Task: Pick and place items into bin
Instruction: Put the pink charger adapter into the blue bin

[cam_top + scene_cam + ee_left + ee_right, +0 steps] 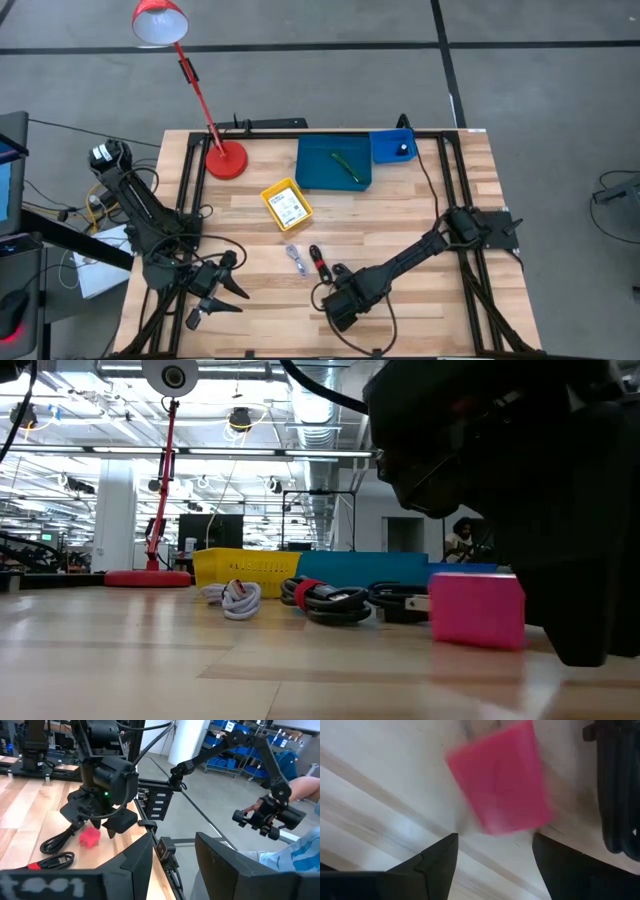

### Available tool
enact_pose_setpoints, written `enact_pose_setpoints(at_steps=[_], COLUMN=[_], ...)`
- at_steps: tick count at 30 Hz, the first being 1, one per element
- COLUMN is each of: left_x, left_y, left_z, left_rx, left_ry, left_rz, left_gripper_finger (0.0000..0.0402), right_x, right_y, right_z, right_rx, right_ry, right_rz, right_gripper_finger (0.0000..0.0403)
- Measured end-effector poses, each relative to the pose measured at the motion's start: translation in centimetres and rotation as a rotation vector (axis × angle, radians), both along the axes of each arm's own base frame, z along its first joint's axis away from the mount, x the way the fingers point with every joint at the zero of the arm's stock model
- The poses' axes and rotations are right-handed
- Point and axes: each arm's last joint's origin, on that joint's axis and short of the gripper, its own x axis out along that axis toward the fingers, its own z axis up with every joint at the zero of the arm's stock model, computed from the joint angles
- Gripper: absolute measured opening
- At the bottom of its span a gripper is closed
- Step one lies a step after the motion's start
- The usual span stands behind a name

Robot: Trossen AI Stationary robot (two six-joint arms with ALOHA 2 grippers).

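Left gripper [232, 289] idle at the table's near-left edge, fingers spread, grasping nothing. Coiled white cable and red-tied black cable [316, 260] lie mid-table, apart from the blue bin [333, 163]. Right gripper [492, 851] hovers low over the pink bit [502, 780], jaws parted, nothing gripped. Risk: fingers straddle off-centre, so closing may flick the block away or snag the black cable [330, 600] beside it. Surface: wooden table [400, 215]. Room: open, brightly lit industrial hall.

Two dark jointed arms, black cables trailing, each ending in a two-fingered black pincer.
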Motion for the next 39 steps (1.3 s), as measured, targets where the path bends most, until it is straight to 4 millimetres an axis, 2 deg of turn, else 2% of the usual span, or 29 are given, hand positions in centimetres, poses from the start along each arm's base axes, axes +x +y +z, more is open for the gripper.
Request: enact_pose_setpoints(at_steps=[3,14,39], left_x=[0.0,0.0,0.0], left_y=[0.0,0.0,0.0], left_z=[0.0,0.0,0.0], left_rx=[0.000,0.004,0.003], left_ry=[0.000,-0.004,-0.003], left_rz=[-0.003,-0.004,-0.005], left_gripper_finger=[0.0137,0.0137,0.0137], right_x=[0.0,0.1,1.5], right_y=[-0.1,-0.4,-3.4], right_z=[0.0,2.5,2.3], right_rx=[-0.008,-0.012,-0.034], right_ry=[-0.005,-0.120,-0.130], right_rz=[-0.001,0.043,0.091], right_gripper_finger=[0.0250,0.0249,0.0248])
